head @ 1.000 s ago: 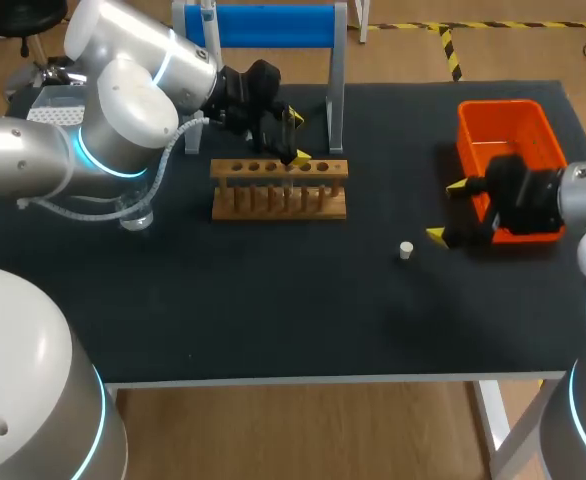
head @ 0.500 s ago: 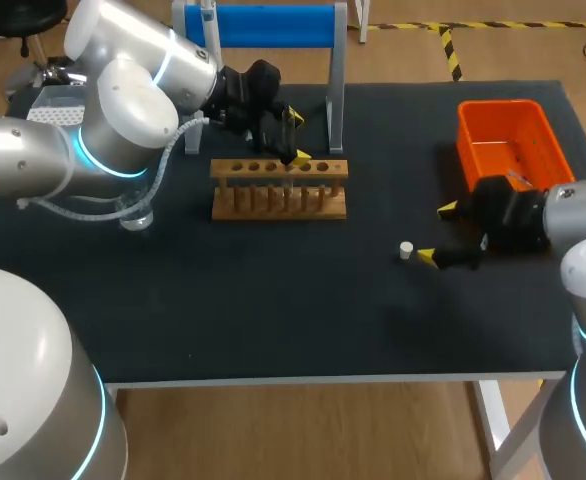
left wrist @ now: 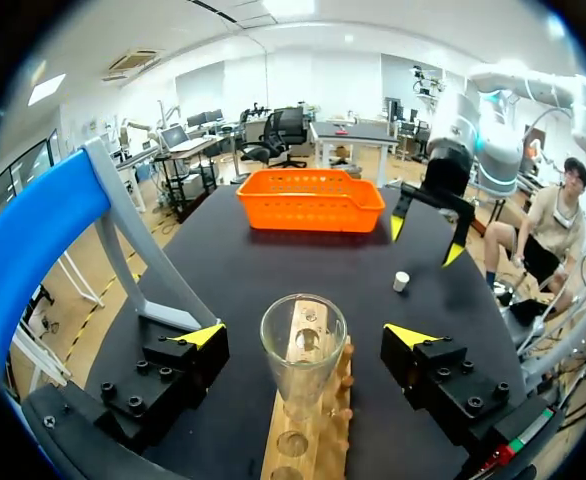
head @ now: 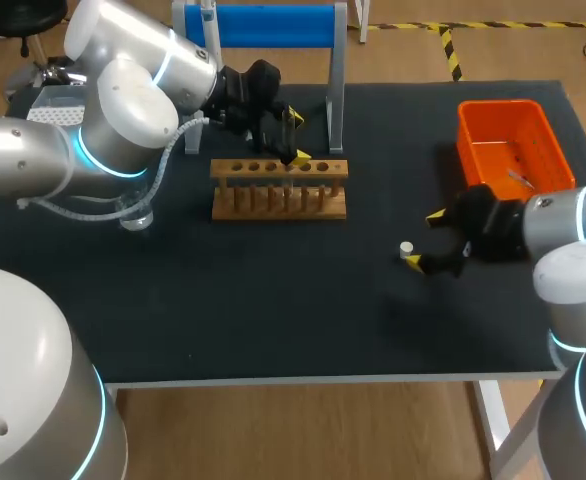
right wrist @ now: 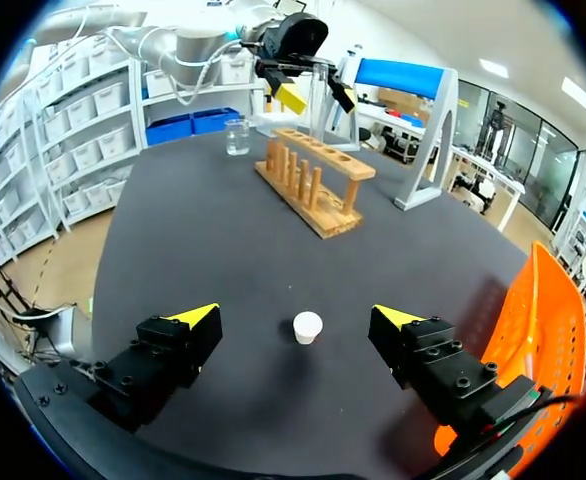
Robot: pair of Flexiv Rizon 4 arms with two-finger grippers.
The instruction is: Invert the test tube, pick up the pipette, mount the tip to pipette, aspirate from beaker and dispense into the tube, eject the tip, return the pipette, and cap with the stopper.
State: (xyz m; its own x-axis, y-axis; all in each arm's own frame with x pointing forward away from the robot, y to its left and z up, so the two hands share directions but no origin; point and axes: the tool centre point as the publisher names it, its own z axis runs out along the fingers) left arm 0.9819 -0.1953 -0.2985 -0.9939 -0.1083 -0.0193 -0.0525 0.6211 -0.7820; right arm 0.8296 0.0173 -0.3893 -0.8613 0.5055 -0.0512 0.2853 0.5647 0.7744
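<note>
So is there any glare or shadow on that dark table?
Head view: the table looks matt, with no bright glare anywhere on it. Right wrist view: the stopper throws only a soft, faint shadow on the surface just beside it. Left wrist view: the glass tube catches light along its rim.

Black table [head: 273, 300] bears a wooden rack [head: 279, 188], orange basket [head: 500, 104], white stopper [head: 406, 248], glass beaker [head: 136, 217] and blue-topped stand [head: 263, 25]
</note>
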